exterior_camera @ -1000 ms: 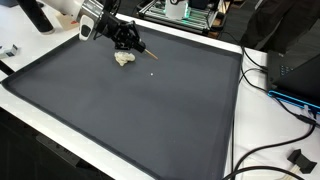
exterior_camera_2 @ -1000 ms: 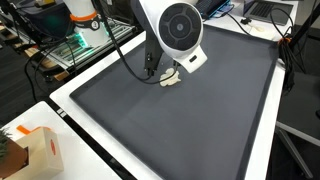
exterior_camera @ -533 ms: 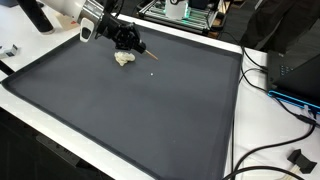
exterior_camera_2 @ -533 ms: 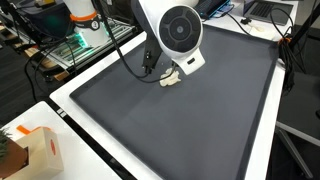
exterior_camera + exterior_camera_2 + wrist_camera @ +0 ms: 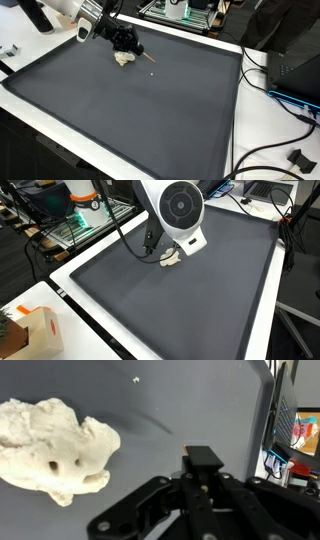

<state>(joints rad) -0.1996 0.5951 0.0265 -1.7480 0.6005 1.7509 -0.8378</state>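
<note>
**Claw beside the white lump, far end of the mat**

Position: the lump (image 5: 124,59) lies on the dark mat (image 5: 150,110) near its far edge; the mat covers the counter (image 5: 45,117). In both exterior views the claw (image 5: 131,44) hangs low and tilted just above the lump (image 5: 171,260), apparently not touching it.

Claw state: in the wrist view the fingers of the claw (image 5: 202,460) are drawn together into one black block. A thin stick is pinched between them. An exterior view shows a thin rod (image 5: 148,55) at about 4 o'clock from the claw; it is the held stick.

Lump orientation (wrist view): the lump (image 5: 55,445) sits at about 9 o'clock from the fingers and apart from them. Its long axis runs roughly 9 to 3 o'clock. The bulkier end is at 9; the narrower, knobby end points toward 3, at the fingers. Two small holes show on its lower side.

Judgement on handling: the surface is irregular and probably hard. Contact is best made across the short axis, near the middle and square to the long axis. A push on the narrow end would likely spin the lump on the mat.
</note>
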